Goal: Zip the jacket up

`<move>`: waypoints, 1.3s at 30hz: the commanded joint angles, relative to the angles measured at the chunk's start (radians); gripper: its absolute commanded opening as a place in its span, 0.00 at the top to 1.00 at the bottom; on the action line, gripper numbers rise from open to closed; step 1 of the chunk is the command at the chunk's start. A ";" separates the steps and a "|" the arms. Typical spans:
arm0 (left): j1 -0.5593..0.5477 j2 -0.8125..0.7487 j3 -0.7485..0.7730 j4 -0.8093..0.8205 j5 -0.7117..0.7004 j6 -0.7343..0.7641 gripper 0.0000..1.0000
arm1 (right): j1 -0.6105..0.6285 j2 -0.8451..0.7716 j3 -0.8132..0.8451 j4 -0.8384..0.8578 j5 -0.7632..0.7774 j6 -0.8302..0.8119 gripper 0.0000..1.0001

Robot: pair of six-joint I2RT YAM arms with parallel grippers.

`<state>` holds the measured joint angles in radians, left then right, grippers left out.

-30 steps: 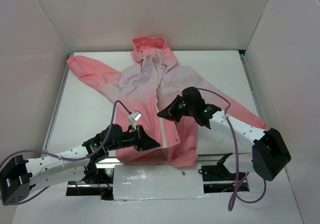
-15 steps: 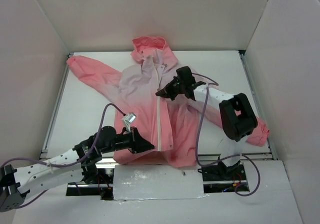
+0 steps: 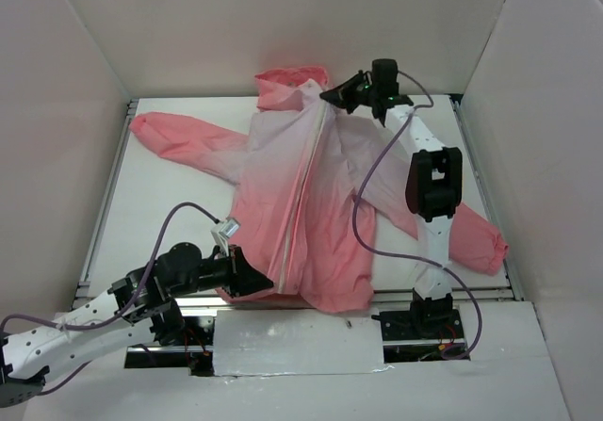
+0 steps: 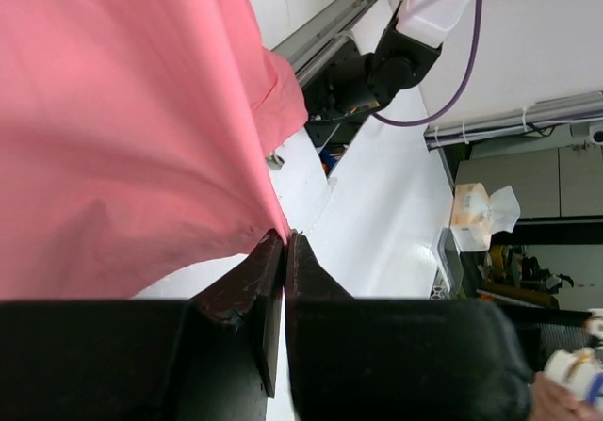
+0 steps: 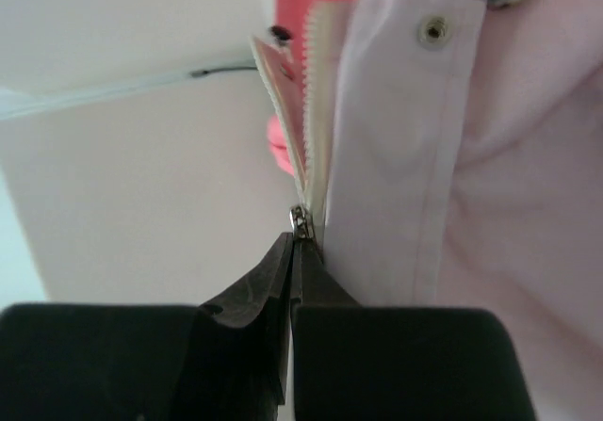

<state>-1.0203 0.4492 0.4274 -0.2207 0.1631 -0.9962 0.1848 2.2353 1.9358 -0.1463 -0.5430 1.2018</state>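
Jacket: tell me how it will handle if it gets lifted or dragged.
Probably floppy: the jacket wrinkles and folds between the left tool at its hem and the right tool at the zipper pull. Likely light: a narrow pinch is enough to hold the thin fabric. Its sleeves would probably trail.

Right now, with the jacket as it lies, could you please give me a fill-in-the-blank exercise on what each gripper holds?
The left gripper is shut on the jacket's ____.
The right gripper pinches the ____ pull.
That pull sits at the far end, beside the jacket's ____.
Missing: hem; zipper; hood.
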 commanded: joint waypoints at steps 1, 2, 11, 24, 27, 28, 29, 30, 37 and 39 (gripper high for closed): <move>-0.029 -0.026 0.025 -0.075 0.090 -0.019 1.00 | -0.111 0.029 0.241 0.139 0.008 0.001 1.00; -0.029 -0.027 0.016 -0.078 0.084 -0.024 1.00 | -0.132 0.062 0.296 0.133 -0.018 0.005 1.00; -0.032 0.021 -0.047 -0.075 0.000 -0.076 1.00 | -0.252 0.112 0.485 0.289 -0.077 0.162 1.00; -0.032 0.272 0.059 -0.245 -0.163 -0.067 0.90 | -0.291 0.138 0.540 0.307 -0.132 0.156 0.78; -0.032 0.292 0.152 -0.424 -0.354 -0.110 0.25 | -0.294 0.104 0.548 0.269 -0.147 0.122 0.00; -0.032 0.301 0.213 -0.466 -0.458 -0.119 0.01 | -0.294 0.074 0.557 0.243 -0.147 0.101 0.00; -0.029 0.309 0.252 -0.501 -0.512 -0.124 0.01 | -0.292 0.058 0.555 0.217 -0.144 0.079 0.00; -0.026 0.321 0.287 -0.575 -0.563 -0.125 0.01 | -0.292 0.037 0.549 0.167 -0.143 0.030 0.00; 0.281 0.622 0.698 -0.809 -0.775 -0.001 0.01 | -0.274 -0.275 0.502 -0.267 -0.054 -0.340 0.00; 0.408 0.681 0.795 -0.796 -0.705 0.120 0.00 | -0.245 -0.441 0.419 -0.456 0.058 -0.459 0.00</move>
<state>-0.7570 1.0595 1.1110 -0.9211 -0.5072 -1.0325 -0.1047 2.0796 2.3875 -0.3450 -0.5999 1.0027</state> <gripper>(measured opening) 0.994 0.997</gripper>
